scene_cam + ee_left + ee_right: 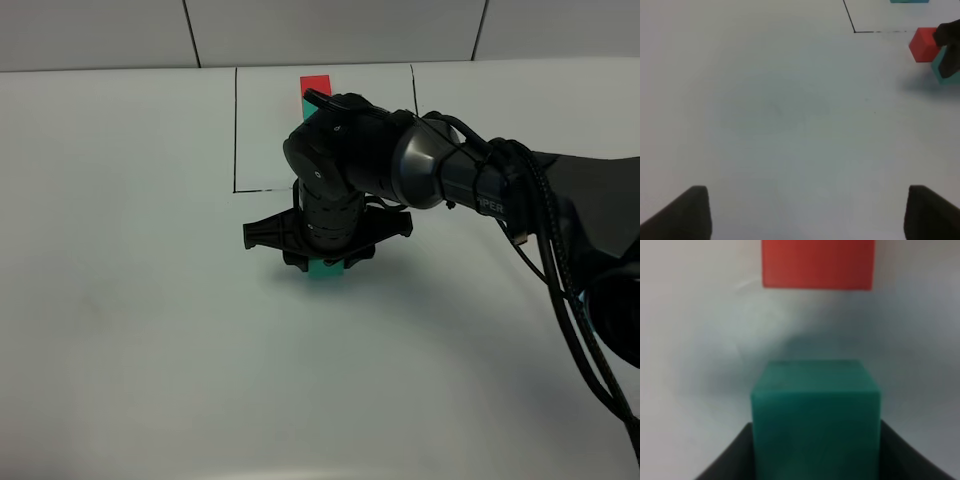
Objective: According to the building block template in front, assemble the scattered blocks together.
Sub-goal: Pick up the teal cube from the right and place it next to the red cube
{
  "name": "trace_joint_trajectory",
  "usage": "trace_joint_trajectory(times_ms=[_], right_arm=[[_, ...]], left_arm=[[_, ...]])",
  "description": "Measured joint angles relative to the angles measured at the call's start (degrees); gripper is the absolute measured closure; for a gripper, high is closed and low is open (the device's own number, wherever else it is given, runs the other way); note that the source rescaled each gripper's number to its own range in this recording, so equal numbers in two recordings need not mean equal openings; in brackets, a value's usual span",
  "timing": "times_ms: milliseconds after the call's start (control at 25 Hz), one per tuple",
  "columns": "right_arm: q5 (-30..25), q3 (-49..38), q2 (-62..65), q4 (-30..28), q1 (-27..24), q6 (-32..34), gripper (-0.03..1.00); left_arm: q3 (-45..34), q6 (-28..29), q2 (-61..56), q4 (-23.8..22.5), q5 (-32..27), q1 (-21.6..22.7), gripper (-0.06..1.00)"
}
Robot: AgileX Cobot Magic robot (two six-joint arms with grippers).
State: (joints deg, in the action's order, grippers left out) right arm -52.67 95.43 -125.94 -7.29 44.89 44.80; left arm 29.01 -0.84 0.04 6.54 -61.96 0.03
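Observation:
My right gripper (322, 262) reaches across the middle, just in front of the black outline (236, 130). It is shut on the teal-green cube (324, 270), low over the table. In the right wrist view the teal-green cube (815, 415) fills the gap between the dark fingers (730, 460), and the loose red cube (817, 264) lies just beyond it. The left wrist view shows the red cube (923, 45) beside the teal-green cube (940, 67). The template's red cube (315, 84) and part of its teal-green cube show at the back; the rest of the template is hidden by the arm. No blue cube shows. My left gripper (805, 215) is open and empty.
The right arm (470, 175) and its cables (560, 290) stretch in from the right over the white table (120, 300). A tiled wall (330, 30) runs along the far edge. The outline's corner (855, 31) shows in the left wrist view.

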Motion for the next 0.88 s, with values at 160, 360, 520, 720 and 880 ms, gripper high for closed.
trace_joint_trajectory(times_ms=[160, 360, 520, 720, 880], right_arm=[[-0.14, 1.73, -2.06, -0.78, 0.0, 0.0, 0.97], [0.46, 2.23, -3.92, -1.83, 0.0, 0.06, 0.97], [0.98, 2.44, -4.49, -2.11, 0.0, 0.33, 0.97], [1.71, 2.62, -4.87, -2.31, 0.0, 0.7, 0.97], [1.75, 2.69, -5.06, -2.45, 0.0, 1.11, 0.97]], left_arm=[[0.0, 0.0, 0.0, -0.05, 0.0, 0.0, 0.11], [0.0, 0.0, 0.0, -0.05, 0.0, 0.0, 0.11], [0.0, 0.0, 0.0, -0.05, 0.0, 0.0, 0.11], [0.0, 0.04, 0.0, -0.05, 0.0, 0.0, 0.11], [0.0, 0.04, 0.0, -0.05, 0.0, 0.0, 0.11]])
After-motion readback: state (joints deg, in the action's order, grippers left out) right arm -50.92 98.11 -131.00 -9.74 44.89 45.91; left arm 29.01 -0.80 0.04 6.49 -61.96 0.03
